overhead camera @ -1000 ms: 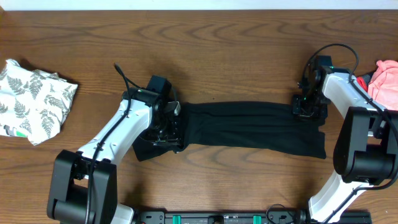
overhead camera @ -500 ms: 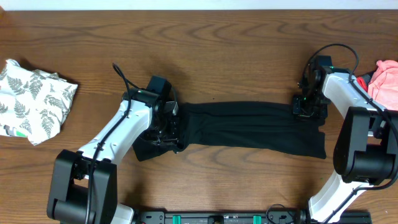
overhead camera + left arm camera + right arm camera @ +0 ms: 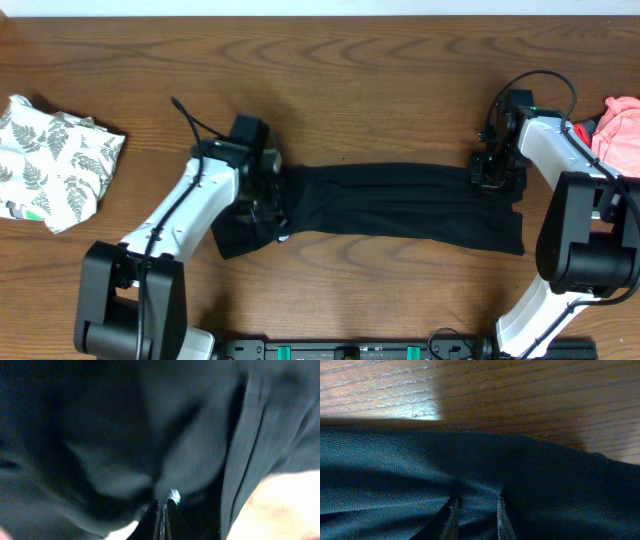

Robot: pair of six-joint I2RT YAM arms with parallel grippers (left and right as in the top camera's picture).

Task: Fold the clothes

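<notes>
The clothes here are chiefly a long black garment lying stretched across the middle of the wooden table. My left gripper sits on its bunched left end. In the left wrist view the fingers are pressed together with dark fabric gathered at their tips. My right gripper is at the garment's top right corner. In the right wrist view its fingertips stand a little apart with puckered mesh cloth pinched between them, and creases run out from the tips.
A crumpled white fern-print piece lies at the table's left edge. A pink piece sits at the right edge, just beyond the right arm. Bare wood shows beyond the garment's far hem.
My left gripper has closed onto the garment's left end and its wrist has shifted slightly up and to the left. The right arm and the garment's right end have not moved.
</notes>
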